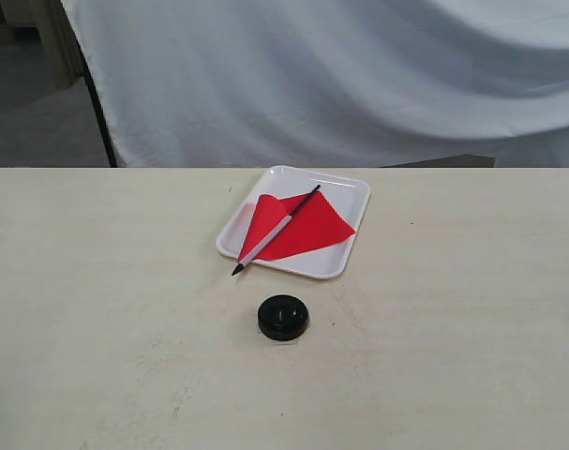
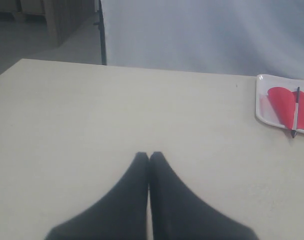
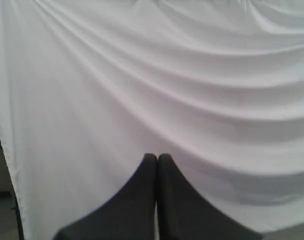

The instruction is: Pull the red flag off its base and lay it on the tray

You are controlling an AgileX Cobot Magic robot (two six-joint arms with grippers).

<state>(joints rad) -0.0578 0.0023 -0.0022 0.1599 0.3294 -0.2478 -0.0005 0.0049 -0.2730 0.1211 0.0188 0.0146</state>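
**Flag flat on the tray, base unloaded, both pincers closed on nothing.**

Exterior view: the red flag [image 1: 289, 228] lies across the tray [image 1: 345, 178]. Its pole runs from 1 o'clock down to 7 o'clock, and the pointed black tip pokes just over the rim. The base [image 1: 283, 317] stands apart on the table [image 1: 97, 309], at 6 o'clock from the tray. The flag looks light, with limp cloth and a thin, stiff, probably slippery pole, so the lower pole near the rim seems the best place to pinch. As it lies, the task looks done. Left wrist view: the left gripper [image 2: 149, 156] has its jaws pressed together, holding nothing, over the table and well apart from tray [image 2: 262, 100] and flag [image 2: 282, 102]. Right wrist view: the right gripper [image 3: 157, 157] is likewise closed and empty, facing only the white backdrop cloth [image 3: 167, 75].
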